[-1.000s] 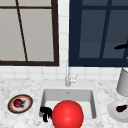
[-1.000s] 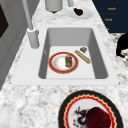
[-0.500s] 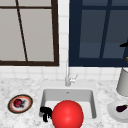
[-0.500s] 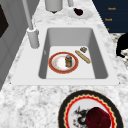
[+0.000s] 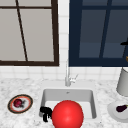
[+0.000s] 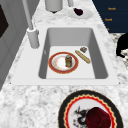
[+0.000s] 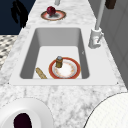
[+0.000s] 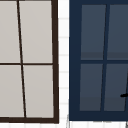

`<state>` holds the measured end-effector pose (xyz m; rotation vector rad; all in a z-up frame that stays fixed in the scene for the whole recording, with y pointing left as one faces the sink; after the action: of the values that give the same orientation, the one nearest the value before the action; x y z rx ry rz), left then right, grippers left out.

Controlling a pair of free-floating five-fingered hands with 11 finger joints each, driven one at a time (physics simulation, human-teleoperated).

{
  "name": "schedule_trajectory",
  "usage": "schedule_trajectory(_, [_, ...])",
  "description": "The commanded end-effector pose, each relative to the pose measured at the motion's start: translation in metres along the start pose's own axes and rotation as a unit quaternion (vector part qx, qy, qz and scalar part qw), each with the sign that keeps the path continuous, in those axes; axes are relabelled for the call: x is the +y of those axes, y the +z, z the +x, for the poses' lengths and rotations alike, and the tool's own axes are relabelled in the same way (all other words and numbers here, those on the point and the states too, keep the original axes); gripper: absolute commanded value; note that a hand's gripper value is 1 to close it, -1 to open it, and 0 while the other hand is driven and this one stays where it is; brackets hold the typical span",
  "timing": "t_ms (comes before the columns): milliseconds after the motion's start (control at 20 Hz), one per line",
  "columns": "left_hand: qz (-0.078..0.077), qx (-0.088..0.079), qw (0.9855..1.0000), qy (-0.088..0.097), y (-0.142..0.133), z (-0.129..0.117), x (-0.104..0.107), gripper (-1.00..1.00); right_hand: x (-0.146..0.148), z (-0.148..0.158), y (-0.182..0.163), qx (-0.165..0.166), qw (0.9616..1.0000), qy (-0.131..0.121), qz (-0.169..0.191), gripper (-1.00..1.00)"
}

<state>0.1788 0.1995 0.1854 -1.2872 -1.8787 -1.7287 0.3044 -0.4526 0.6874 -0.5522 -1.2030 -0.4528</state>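
Note:
My left hand point(image 5: 45, 112) hovers at the front left corner of the sink point(image 5: 45, 96), fingers hanging loose and holding nothing. It shows too in the left side view point(image 6: 122, 46) and the right side view point(image 7: 18, 11), off the counter's front edge. A large red ball point(image 5: 67, 113) sits just right of it, in front of the basin. In the sink lie a red-rimmed plate point(image 6: 56, 62) with a small jar point(image 6: 68, 60) on it, a breadstick point(image 6: 83, 56) and a small brown piece point(image 6: 83, 49). High at the right edge is my right hand point(image 5: 125, 43), also seen as a tip in the upper view point(image 8: 124, 95).
A patterned plate point(image 5: 28, 105) with a dark red fruit point(image 5: 18, 103) rests on the left counter. On the right counter are a white plate point(image 5: 113, 112) with a dark purple item point(image 5: 121, 108) and a grey canister point(image 5: 123, 82). The faucet point(image 5: 67, 75) stands behind the basin.

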Motion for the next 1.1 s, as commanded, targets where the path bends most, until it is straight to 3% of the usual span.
schedule_trajectory(0, [0.000,0.000,1.0000,0.000,0.000,0.000,0.000,0.00,0.015,-0.016,-0.025,-0.025,0.9996,-0.011,-0.002,-1.00])
schedule_trajectory(100, [0.000,0.000,1.0000,0.000,0.000,0.000,0.000,0.00,0.004,-0.034,-0.020,-0.059,0.9971,-0.046,0.018,-1.00])
schedule_trajectory(150, [0.000,0.000,1.0000,0.000,0.000,0.000,0.000,0.00,0.000,-0.040,-0.014,-0.078,0.9948,-0.062,0.024,1.00])
schedule_trajectory(250, [0.000,0.000,1.0000,0.000,0.000,0.000,0.000,0.00,-0.006,-0.051,0.013,-0.093,0.9937,-0.062,0.001,1.00])
schedule_trajectory(550, [0.000,0.000,1.0000,0.000,0.000,0.000,0.000,0.00,-0.030,-0.033,0.037,-0.102,0.9889,-0.092,-0.056,1.00])
schedule_trajectory(700, [0.000,0.000,1.0000,0.000,0.000,0.000,0.000,0.00,-0.043,-0.045,0.058,-0.105,0.9897,-0.082,-0.051,1.00])
schedule_trajectory(1050, [0.000,0.000,1.0000,0.000,0.000,0.000,0.000,0.00,-0.051,-0.074,0.109,-0.107,0.9853,-0.082,-0.104,1.00])
